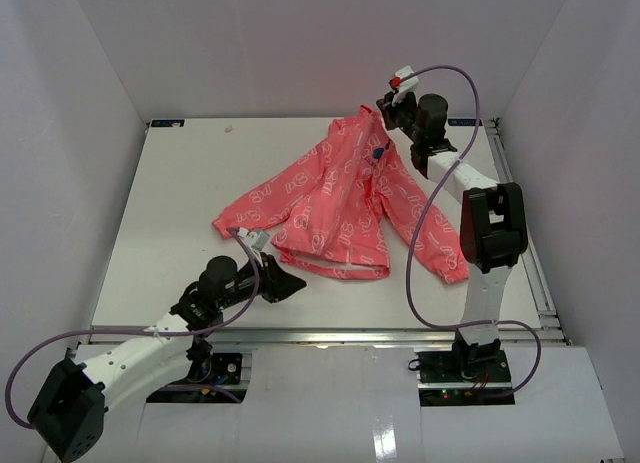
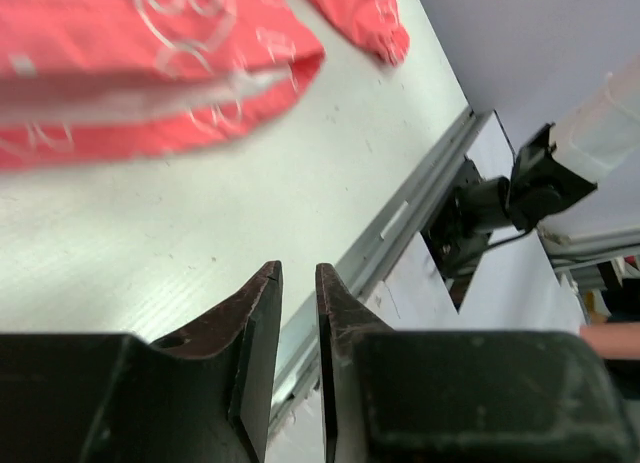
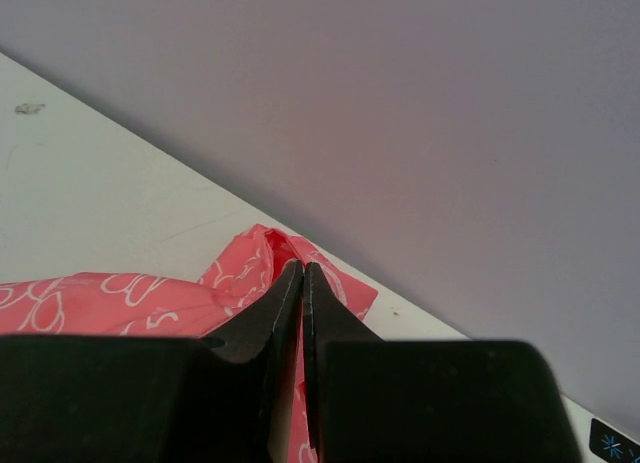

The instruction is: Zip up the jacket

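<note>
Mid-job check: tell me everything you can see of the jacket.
The jacket is thin coral-pink fabric with white outline prints, lying flat on the white table, sleeves spread to either side, white-edged hem toward the near edge. Its far end is bunched and lifted, pinched in the shut right claw. The left claw, slightly open, sits just short of the hem, not touching. Zipper state unclear.

Left arm (image 1: 130,355), right arm (image 1: 482,293): white links, black joints, purple cables (image 1: 408,273); black jaws.
</note>
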### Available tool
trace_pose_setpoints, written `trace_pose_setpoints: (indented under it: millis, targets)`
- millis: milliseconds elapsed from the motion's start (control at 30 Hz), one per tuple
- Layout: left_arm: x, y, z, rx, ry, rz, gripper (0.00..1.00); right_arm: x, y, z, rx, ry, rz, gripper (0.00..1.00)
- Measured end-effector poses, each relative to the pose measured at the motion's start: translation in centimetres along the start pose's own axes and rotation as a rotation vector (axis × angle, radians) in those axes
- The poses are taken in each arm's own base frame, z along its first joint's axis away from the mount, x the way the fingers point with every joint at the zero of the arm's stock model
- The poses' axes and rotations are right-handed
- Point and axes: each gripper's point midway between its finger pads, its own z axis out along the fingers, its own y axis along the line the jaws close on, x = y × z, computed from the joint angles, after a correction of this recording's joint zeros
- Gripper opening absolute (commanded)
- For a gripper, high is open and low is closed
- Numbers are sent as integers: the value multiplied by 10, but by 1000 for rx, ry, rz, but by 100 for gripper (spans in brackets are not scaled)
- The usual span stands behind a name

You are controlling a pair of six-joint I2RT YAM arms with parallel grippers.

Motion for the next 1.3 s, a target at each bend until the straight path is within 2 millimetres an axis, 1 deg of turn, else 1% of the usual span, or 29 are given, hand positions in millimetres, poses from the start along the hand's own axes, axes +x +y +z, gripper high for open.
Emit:
trace_pose_setpoints:
  millis: [33,100,167,200,233,300,400,467,500,567,633,667,700,733,767,833,933,1000,1033,1100,1167,1233,1300]
  targets:
    - [6,0,0,8,20,-7,41,1,-6,2,4,-6,-2,20]
    - [14,-1,-1,26,55,-16,49,5,-12,5,0,-9,-2,45]
    - [18,-4,-1,45,79,-15,54,9,-6,8,-16,-4,5,75]
    - [20,-5,0,52,89,-13,56,11,-2,9,-26,1,12,88]
    - [21,-6,0,57,97,-12,60,11,2,9,-35,4,18,95]
    - [18,-9,1,66,103,-1,67,10,9,10,-46,9,26,98]
    - [4,-19,5,80,90,21,67,7,16,6,-53,35,42,96]
    - [-11,-28,8,92,63,40,68,1,18,-5,-42,57,62,91]
    - [-19,-32,9,98,47,50,68,-3,19,-12,-35,67,75,90]
    - [-35,-38,13,96,14,76,68,-19,21,-35,-11,79,134,90]
    - [-53,-42,18,78,-27,102,70,-41,24,-60,17,71,197,90]
    - [-62,-43,21,66,-44,116,73,-53,27,-74,36,64,229,90]
    - [-70,-43,25,52,-61,128,79,-63,30,-89,55,60,261,90]
    - [-79,-43,28,36,-78,141,91,-72,34,-103,76,58,292,90]
    - [-86,-42,31,17,-91,152,96,-81,43,-119,98,59,324,90]
    - [-95,-39,36,-11,-105,170,98,-88,62,-145,126,81,371,90]
    - [-99,-37,40,-26,-103,195,98,-83,104,-180,100,159,418,90]
    - [-100,-37,38,-23,-111,219,98,-62,126,-212,95,247,452,90]
    - [-100,-38,36,-19,-121,230,98,-50,133,-228,99,286,463,90]
    - [-101,-39,31,-13,-142,250,98,-25,142,-262,117,362,481,90]
    - [-103,-40,26,-10,-166,270,98,-13,144,-286,132,389,489,90]
    - [-107,-43,20,-3,-196,292,98,-9,146,-306,133,387,496,90]
    - [-108,-46,16,12,-221,312,98,-14,146,-321,127,357,501,90]
